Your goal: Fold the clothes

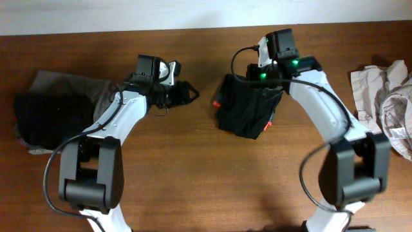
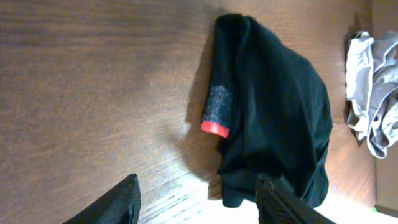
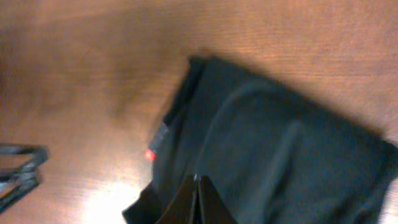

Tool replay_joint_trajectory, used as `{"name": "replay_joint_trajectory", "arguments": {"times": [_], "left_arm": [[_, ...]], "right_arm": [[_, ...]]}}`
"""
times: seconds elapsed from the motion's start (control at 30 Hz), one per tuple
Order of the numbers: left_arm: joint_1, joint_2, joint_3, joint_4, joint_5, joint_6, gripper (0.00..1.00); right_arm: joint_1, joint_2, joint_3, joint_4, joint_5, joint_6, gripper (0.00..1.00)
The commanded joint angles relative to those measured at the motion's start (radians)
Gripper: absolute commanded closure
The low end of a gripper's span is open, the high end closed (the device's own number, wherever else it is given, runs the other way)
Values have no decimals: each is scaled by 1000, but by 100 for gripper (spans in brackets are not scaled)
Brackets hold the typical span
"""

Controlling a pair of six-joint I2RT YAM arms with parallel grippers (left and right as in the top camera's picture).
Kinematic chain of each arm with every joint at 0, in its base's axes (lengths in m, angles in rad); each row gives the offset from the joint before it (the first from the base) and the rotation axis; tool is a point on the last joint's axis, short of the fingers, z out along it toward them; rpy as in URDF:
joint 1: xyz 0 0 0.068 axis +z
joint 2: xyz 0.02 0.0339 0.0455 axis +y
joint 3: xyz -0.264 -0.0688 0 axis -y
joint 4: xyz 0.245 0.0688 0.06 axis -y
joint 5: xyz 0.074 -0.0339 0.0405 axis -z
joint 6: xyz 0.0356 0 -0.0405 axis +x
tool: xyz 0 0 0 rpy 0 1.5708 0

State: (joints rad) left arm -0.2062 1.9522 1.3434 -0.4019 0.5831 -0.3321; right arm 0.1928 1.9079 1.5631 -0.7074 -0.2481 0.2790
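- Brown wooden table (image 1: 193, 174) fills the overhead view, with a strip of white wall (image 1: 129, 13) along its far edge.
- Left arm (image 1: 122, 122) and right arm (image 1: 328, 116), both white with black joints, reach from the near edge toward the middle.
- Dark heap (image 1: 48, 116) at the left edge: a black garment lying on a grey-brown one, its right side passing beneath the left arm.
- Pale heap (image 1: 386, 96) at the right edge: crumpled beige and grey garments, well apart from the leggings.
- Black leggings (image 1: 244, 113) lie in a compact bundle a little right of centre, their far edge under the right arm's wrist.
- Left gripper (image 2: 199, 202): fingers stand well apart with nothing between them, over bare wood left of the leggings, not touching.
- Right gripper (image 3: 198, 199): fingers closed together, tips in the air above the black fabric. No cloth is pinched.
- Grey waistband (image 2: 217, 106) shows on the bundle's left side, ending in a red-orange lining (image 2: 215, 129).
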Motion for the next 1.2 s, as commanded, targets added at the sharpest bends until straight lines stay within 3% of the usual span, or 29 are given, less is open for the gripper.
{"name": "replay_joint_trajectory", "arguments": {"times": [0.0,0.2,0.37,0.5,0.67,0.77,0.9,1.07,1.17], "left_arm": [[16,-29,63,-78,-8,68,41],[32,-61,155,-279,-122,170,42],[34,-97,204,-346,-191,192,42],[41,-138,231,-346,-196,192,42],[61,-203,274,-347,-253,192,41],[72,-236,284,-347,-291,192,41],[76,-259,284,-355,-338,192,36],[76,-250,282,-386,-345,200,29],[72,-234,282,-394,-336,209,25]], "right_arm": [[2,127,-2,60,16,186,96],[10,245,-2,189,-92,220,96],[50,303,-2,176,-119,203,96],[102,313,-1,127,-170,8,96],[179,309,36,-119,-199,-290,96],[217,307,44,-249,-109,-426,96],[250,304,44,-293,105,-448,96],[246,231,44,-237,32,-461,95],[227,106,44,-206,-87,-488,85]]}}
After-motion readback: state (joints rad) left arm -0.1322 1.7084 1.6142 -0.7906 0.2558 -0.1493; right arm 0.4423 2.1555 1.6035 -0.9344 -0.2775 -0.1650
